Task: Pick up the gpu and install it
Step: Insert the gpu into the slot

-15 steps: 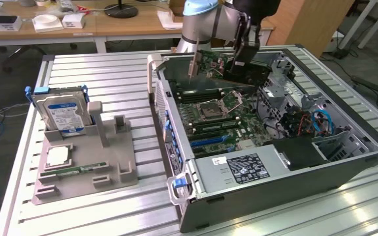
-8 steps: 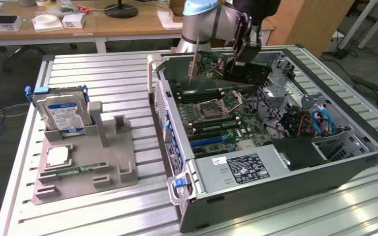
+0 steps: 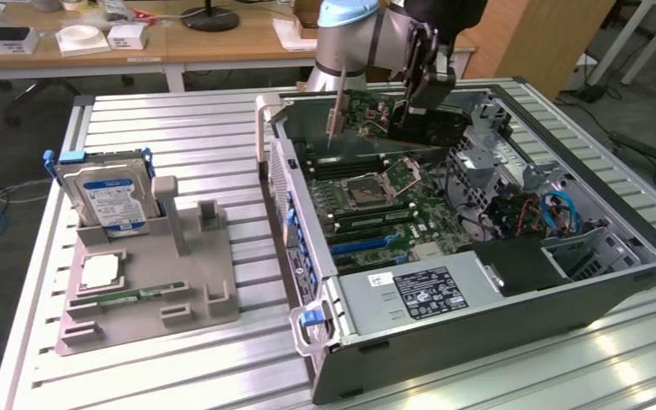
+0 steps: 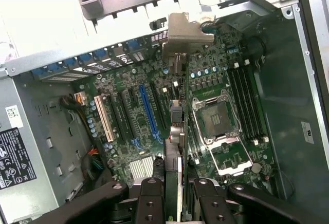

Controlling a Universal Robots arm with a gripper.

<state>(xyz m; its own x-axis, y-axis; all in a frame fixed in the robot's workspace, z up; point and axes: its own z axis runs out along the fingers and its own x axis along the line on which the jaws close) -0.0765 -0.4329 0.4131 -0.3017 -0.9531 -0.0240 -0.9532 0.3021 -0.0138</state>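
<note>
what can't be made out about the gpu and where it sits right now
- gpu faces: wrist view, card seen edge-on; one end behind the gripper.
- What lies directly under it: wrist view, covered by the card itself.
- Connector edge: exterior view, too small to tell whether it meets the motherboard.

in the wrist view the gpu (image 4: pixel 177 121) stands edge-on, its faces hidden and its held end cut off at the edge between the fingers of the gripper (image 4: pixel 175 185); the print on the power supply label (image 4: pixel 15 154) is too small to read; the arm (image 3: pixel 362 34) is cut off above.
</note>
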